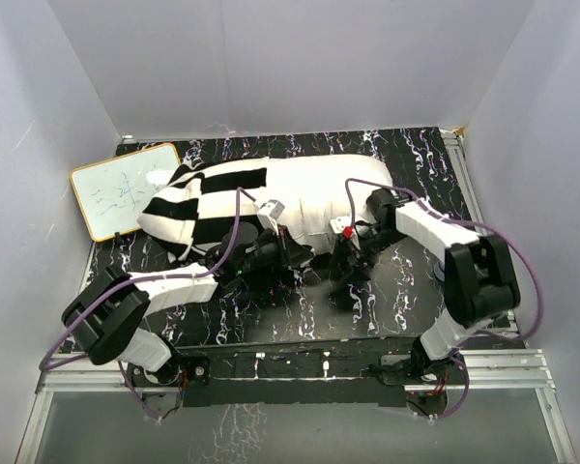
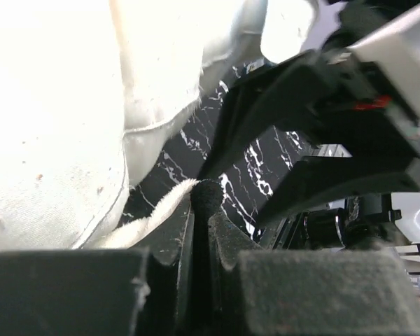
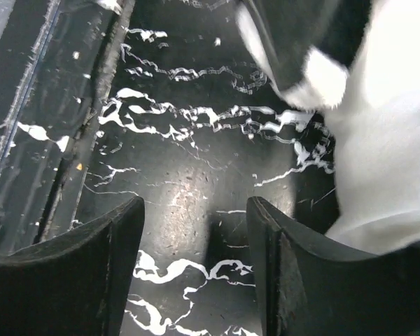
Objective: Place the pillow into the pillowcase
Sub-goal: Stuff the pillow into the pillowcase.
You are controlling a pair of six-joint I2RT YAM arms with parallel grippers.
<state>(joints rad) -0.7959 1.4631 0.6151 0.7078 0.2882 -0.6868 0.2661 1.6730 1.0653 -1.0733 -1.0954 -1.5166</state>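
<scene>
We see the pillow (image 1: 319, 193), a plump rectangular cushion of plain white fabric, lying lengthwise across the middle of the black tabletop w/ white marble-like veining (image 1: 396, 285). Its left end sits inside the pillowcase (image 1: 198, 203), a thin cloth sleeve w/ wide black & white stripes. Approx. the right 2 thirds of the cushion is bare. The sleeve's striped cloth is creased and bunched over the cushion's rounded corner. Just left of it, a small white-surfaced board w/ a pale wooden frame and faint blue scribbles (image 1: 121, 188) lies tilted near the left wall.

Both arms reach in at the cushion's near edge. The left gripper (image 2: 199, 199) has its 2 matte black fingers nearly closed, a small gap btwn the pads. A fuzzy white cloth edge (image 2: 157, 210) runs right up to the tips, but we cannot tell whether it is nipped btwn them. Above it, soft white folds w/ a stitched seam fill the upper left of the left wrist view.

The right gripper (image 3: 196, 206) stands w/ its jaws apart, holding nothing. Btwn its 2 blunt dark fingers (image 3: 91, 266) only glossy veined tabletop shows. The white cushion bulges just beside the finger on the right of that view. A blurred dark shape w/ a fluffy white tip lies at the top of that view; we can't identify it.
</scene>
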